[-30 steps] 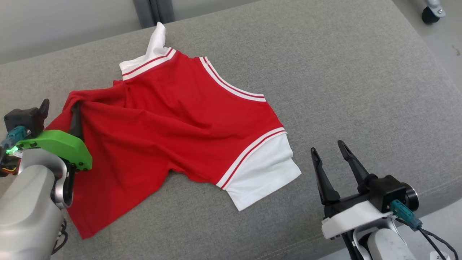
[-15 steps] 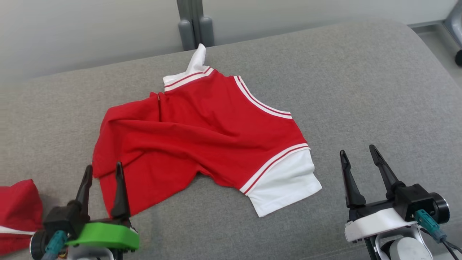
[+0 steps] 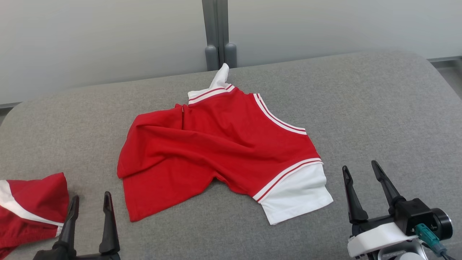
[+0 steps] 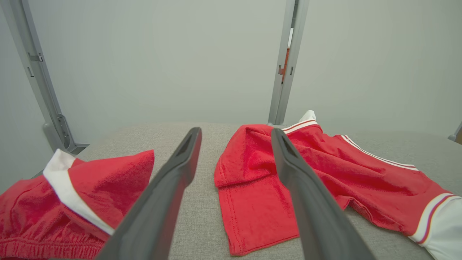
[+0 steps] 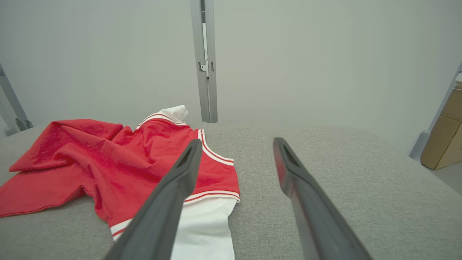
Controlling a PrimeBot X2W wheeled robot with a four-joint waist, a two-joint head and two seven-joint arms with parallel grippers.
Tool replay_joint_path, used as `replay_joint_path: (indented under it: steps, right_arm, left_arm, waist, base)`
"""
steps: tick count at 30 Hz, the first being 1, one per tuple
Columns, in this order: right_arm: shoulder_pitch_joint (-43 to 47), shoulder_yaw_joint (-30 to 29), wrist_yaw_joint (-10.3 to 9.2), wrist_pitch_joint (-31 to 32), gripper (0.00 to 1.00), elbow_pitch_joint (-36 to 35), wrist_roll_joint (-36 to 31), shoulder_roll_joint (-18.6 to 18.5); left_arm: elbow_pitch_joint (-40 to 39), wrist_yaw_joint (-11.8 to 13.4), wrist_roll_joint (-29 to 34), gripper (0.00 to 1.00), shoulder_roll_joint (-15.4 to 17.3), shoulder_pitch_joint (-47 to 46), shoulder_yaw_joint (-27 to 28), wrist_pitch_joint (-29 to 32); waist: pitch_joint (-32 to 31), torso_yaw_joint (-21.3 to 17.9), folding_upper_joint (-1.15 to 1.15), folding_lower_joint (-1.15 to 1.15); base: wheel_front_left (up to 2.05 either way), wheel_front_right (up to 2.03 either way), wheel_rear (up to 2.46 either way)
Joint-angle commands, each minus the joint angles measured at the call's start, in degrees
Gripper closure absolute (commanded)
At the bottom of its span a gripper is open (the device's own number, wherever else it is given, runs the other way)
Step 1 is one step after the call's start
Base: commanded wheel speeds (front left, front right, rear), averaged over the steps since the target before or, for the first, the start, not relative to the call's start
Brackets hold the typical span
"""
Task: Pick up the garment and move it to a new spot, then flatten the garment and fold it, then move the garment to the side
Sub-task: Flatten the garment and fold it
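Your left gripper [image 3: 91, 196] has let go of the garment [image 3: 216, 144] and sits open at lower left, the right gripper [image 3: 360, 165] open at lower right; the garment lies rumpled mid-frame, so flattening likely comes next.

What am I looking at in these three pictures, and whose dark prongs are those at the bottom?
A two-armed robot, seen through its own cameras. The overhead picture comes from its head, looking down at a grey cloth-covered table. The prongs are its two pincers: left pincer lower left, right pincer lower right. The other two pictures come from a camera on each wrist, looking along that pincer's fingers. A rumpled red and white shirt lies in the middle; a second red garment lies at the left edge. Both pincers are open and hold nothing.
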Motion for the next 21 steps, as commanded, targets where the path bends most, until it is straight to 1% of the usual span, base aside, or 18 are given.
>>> replay_joint_path:
  steps: [1,4,9,21]
  right_arm:
    - [1.00,0.05,0.01,-0.17,0.00,0.17,0.17,-0.12]
    - [1.51,0.25,0.01,-0.17,0.00,0.64,0.72,-0.14]
    - [1.90,-0.28,0.01,-0.17,0.00,1.32,1.61,-0.13]
    - [0.82,0.04,0.01,-0.17,0.00,2.88,2.05,-0.13]
  left_arm:
    - [-0.15,-0.50,0.70,0.00,-0.25,1.18,1.07,-0.01]
    - [0.39,-1.14,1.15,0.00,-0.54,2.30,2.74,-0.01]
    - [1.17,-2.01,1.73,0.00,-0.65,4.04,3.75,-0.01]
    - [2.44,-2.51,1.05,0.00,-0.71,4.42,2.00,-0.01]
  waist:
    - [-0.41,0.26,0.00,0.00]
    - [-0.89,0.28,0.00,0.00]
    - [-1.45,0.55,0.00,0.00]
    - [-1.60,1.80,0.00,0.00]
  base:
    - [0.00,0.00,0.00]
    - [0.00,0.00,0.00]
    - [0.00,0.00,0.00]
    - [0.00,0.00,0.00]
